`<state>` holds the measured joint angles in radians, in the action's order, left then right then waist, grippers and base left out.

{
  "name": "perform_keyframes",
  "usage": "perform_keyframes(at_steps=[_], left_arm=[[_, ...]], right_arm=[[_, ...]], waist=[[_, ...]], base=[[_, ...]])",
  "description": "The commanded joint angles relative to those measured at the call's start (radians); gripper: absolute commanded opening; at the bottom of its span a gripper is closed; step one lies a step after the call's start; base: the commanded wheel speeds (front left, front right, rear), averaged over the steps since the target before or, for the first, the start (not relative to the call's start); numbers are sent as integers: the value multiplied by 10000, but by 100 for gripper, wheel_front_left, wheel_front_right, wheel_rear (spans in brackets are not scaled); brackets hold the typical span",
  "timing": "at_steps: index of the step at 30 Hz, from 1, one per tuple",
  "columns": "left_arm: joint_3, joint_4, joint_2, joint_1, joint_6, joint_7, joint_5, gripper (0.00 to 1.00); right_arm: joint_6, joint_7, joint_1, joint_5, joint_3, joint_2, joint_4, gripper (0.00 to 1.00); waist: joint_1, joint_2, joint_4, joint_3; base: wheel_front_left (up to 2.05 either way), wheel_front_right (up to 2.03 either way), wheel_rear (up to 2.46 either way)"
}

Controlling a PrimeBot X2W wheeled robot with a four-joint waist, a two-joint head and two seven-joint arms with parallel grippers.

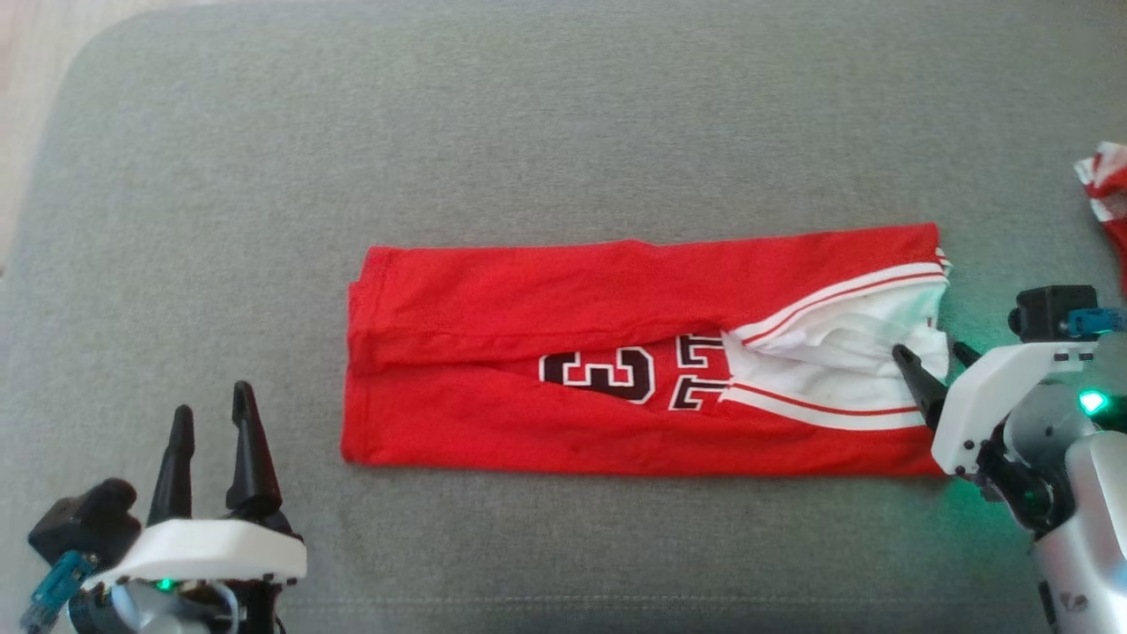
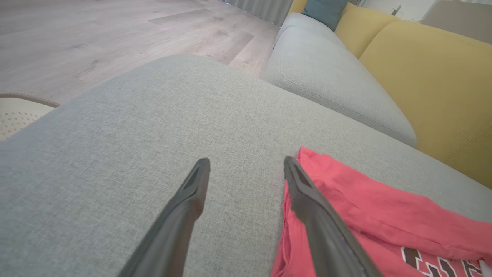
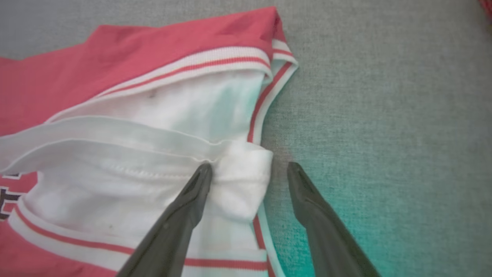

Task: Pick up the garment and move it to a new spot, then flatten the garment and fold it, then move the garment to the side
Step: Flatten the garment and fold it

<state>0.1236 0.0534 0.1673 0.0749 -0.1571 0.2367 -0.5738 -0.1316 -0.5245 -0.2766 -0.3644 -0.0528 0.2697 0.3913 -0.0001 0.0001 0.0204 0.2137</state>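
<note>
The garment (image 1: 528,291), a red jersey with white trim and dark numbers, lies folded into a long strip across the grey cushion (image 1: 563,132). My right gripper (image 1: 930,349) is at its right end and open. In the right wrist view, the gripper (image 3: 250,165) has one finger over the white fabric of the garment (image 3: 153,107) and the other over bare cushion, with a white fold between them unpinched. My left gripper (image 1: 212,398) stands open at the lower left, apart from the jersey. In its wrist view, the left gripper (image 2: 246,161) sits just left of the garment's red corner (image 2: 365,207).
Another red and white cloth (image 1: 1108,180) lies at the cushion's right edge. Beyond the cushion are a second grey seat (image 2: 330,73), yellow back cushions (image 2: 423,65) and wooden floor (image 2: 96,30). A pale woven object (image 2: 15,111) stands past the cushion's left edge.
</note>
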Motion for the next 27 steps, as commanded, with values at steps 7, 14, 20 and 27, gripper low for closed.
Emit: perform_keyframes(at_steps=[7,14,20,27], left_arm=[[-411,-110,-30,-406,84,168,44,100],[-497,-31,-66,-437,113,201,68,100],[-549,39,-22,-438,142,214,110,100],[-541,58,54,-391,162,221,165,100]], right_arm=[[9,-556,-374,-554,-443,6,159,100],[9,-850,-437,-689,-1050,44,250,27],[9,-278,-747,-744,-1029,-13,388,0],[9,-54,-775,-954,-531,729,-100,0]], waist=[[1,-1,300,19],[1,-1,249,23],[1,-1,5,-63],[1,-1,-496,-213]], base=[[0,0,0],[0,0,0],[0,0,0],[0,0,0]])
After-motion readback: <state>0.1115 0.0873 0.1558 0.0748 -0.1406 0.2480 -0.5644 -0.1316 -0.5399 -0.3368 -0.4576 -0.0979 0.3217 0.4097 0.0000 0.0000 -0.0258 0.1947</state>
